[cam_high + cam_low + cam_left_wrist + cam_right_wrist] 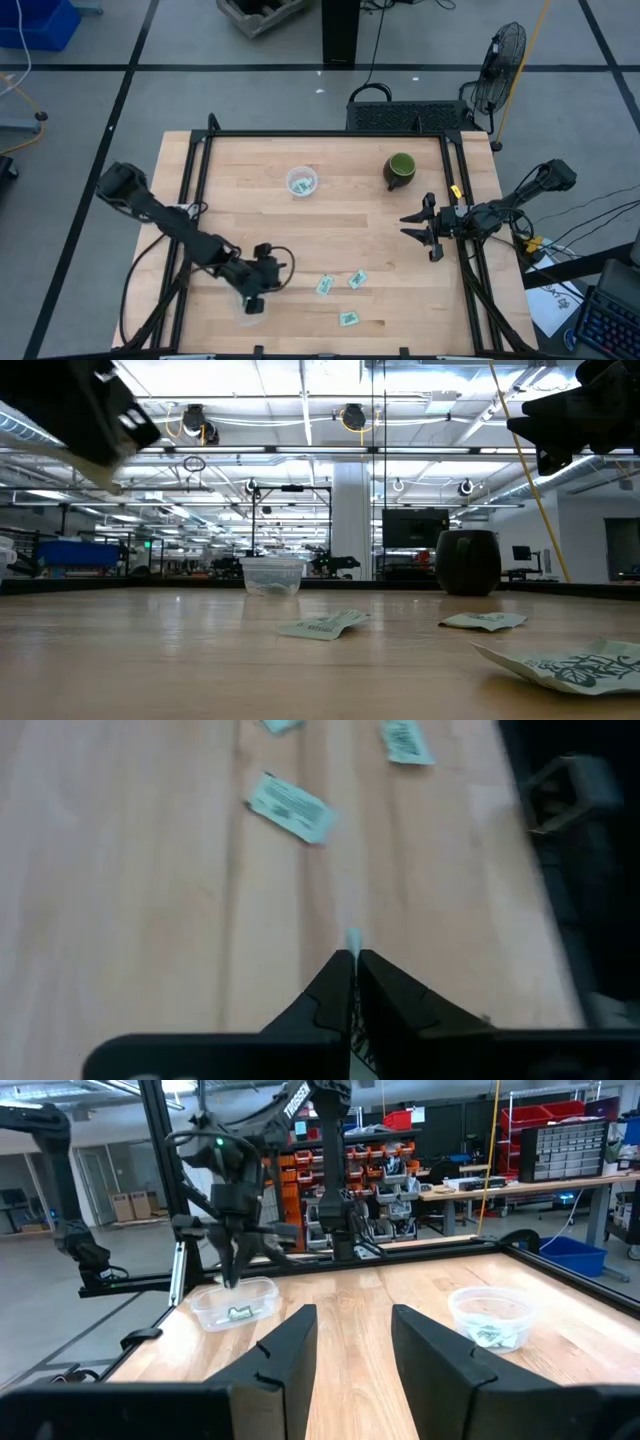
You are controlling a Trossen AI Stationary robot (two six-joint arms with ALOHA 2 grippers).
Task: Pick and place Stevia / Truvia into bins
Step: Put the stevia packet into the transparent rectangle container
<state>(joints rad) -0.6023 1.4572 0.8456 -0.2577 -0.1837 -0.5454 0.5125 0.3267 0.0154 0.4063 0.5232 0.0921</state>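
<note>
1. The left gripper (252,297) hung over the oval tub (233,1302) — fingers pinched on a sachet (352,938), seen best in its wrist view.
2. The right gripper (418,227) waited, fingers spread.
3. Three sachets (351,280) lay loose; the round cup (301,183) held others.

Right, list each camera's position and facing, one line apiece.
High: above the table, looking straight down; shows both arms, left hand and right hand.
Low: at table-top height, looking level across the sachets into the room; arm parts show at top.
Left wrist: on the left arm, looking past shut fingers at sachets.
Right wrist: on the right arm, looking past open fingers at the oval tub and left hand.
Shared: high, low and right wrist all show the round cup.
</note>
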